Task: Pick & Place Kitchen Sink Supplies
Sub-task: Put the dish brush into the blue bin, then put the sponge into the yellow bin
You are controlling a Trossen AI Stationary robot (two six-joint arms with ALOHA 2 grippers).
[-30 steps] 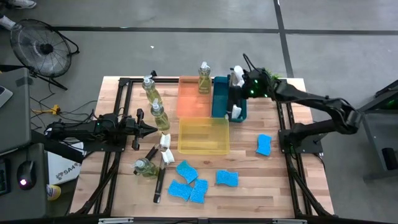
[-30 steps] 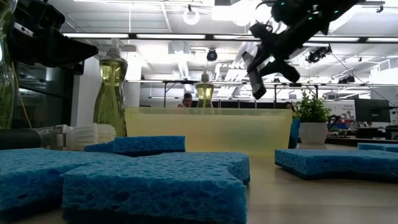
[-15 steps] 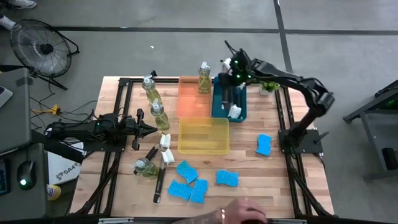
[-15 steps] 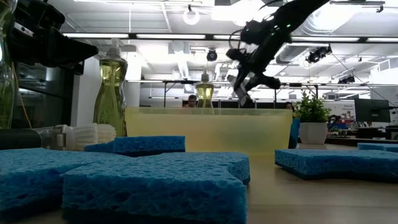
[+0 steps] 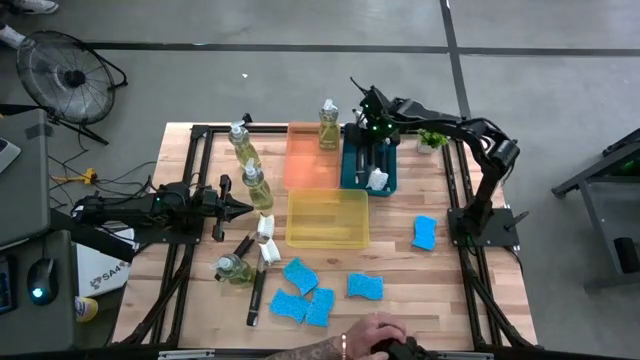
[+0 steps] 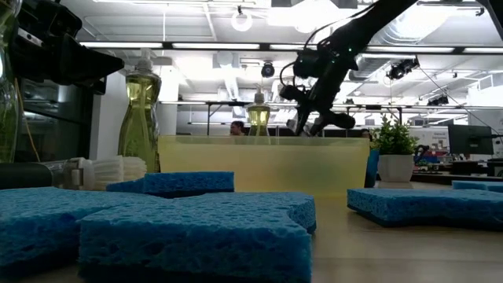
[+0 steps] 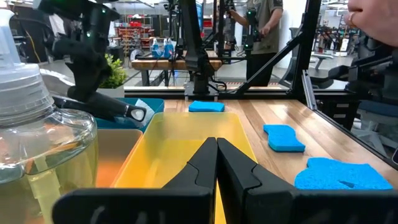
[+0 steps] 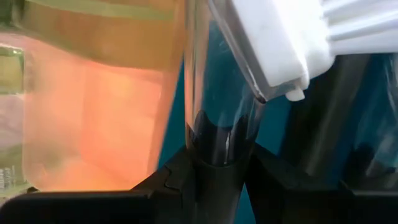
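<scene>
**Dish brush held over teal tray**

Sponges (image 5: 300,272) are scattered along the tabletop's near edge. At the left edge, the left gripper (image 5: 243,208) is parked, fingers together. Over the teal tray (image 5: 352,165) at the far edge, the right gripper (image 5: 372,128) is clamped on a dish brush (image 8: 217,140). If released tilted, the brush could catch the tray wall and tip out.

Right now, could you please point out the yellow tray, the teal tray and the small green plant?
yellow tray (image 5: 327,238): high view, on its near rim.
teal tray (image 5: 350,160): high view, on its left wall.
small green plant (image 6: 392,135): low view, on its leaves.
</scene>
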